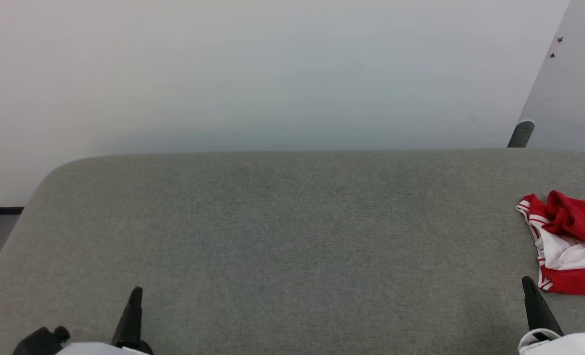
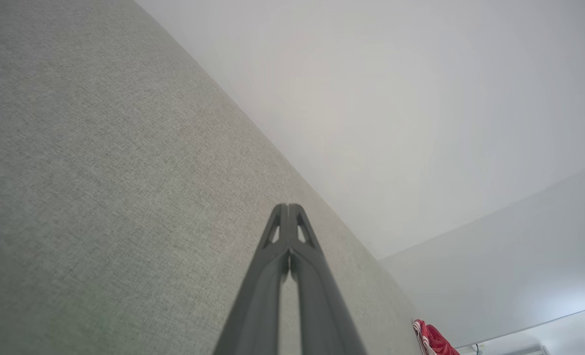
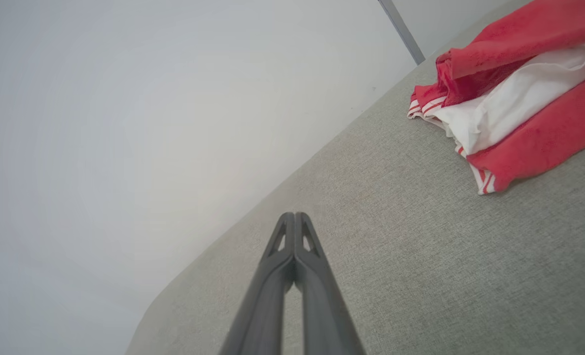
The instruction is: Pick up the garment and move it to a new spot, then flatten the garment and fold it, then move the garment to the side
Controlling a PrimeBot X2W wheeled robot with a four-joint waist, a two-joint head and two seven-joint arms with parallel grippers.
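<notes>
1. The red-and-white jersey [image 1: 571, 236] lies bunched at the right edge of the grey padded table [image 1: 292, 222]
2. Left gripper [image 1: 135, 296] and right gripper [image 1: 528, 286] are both clenched and empty; the right one's tip sits near the jersey
3. This fits a heap awaiting pickup or a rough fold already set aside; either way, keep the fingers from snagging the cloth

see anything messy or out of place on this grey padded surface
Only the red and white jersey: it lies crumpled in a heap at the right side of the grey padded surface, its red and white folds bunched over each other rather than spread flat. Nothing looks spilled or damaged.
</notes>
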